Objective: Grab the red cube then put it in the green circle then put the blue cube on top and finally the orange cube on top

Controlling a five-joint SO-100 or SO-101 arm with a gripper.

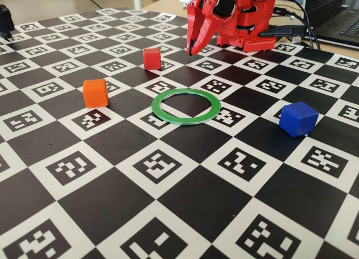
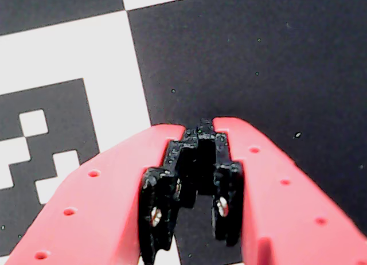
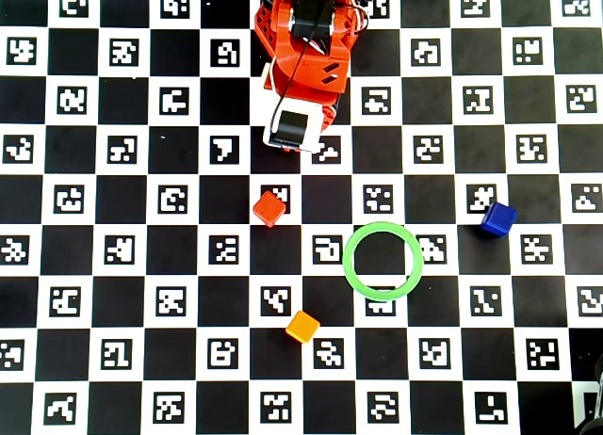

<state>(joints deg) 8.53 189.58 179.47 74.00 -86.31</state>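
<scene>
1. The red two-finger gripper (image 1: 192, 47) is seen raised above the bench (image 1: 185, 208), near the arm's base. In the wrist view its black fingertips (image 2: 202, 140) are closed together with nothing between them.
2. The small matte red plastic cube (image 1: 152, 58) is found on the checkered bench, just left of the gripper in the fixed view and apart from it.
3. The thin flat green ring (image 1: 186, 106) lies nearer the camera than the red cube; its centre is empty.
4. The small matte bright-orange plastic cube (image 1: 95, 93) is placed left of the ring in the fixed view. The small matte deep-blue plastic cube (image 1: 298, 118) is placed to the right, sitting slightly askew.
5. Handling is judged as follows: all three cubes appear light, rigid and not fragile. The matte faces are expected to give fair friction; the rounded edges may let a corner grip slip.
6. A grasp on two opposite flat faces, at mid-height, is recommended. In the overhead view the red cube (image 3: 269, 209) is turned against the grid, so wrist alignment is probably needed.
7. No brand or readable text is visible. Only black-and-white fiducial marker patterns (image 1: 157, 165) are printed on the bench.
</scene>
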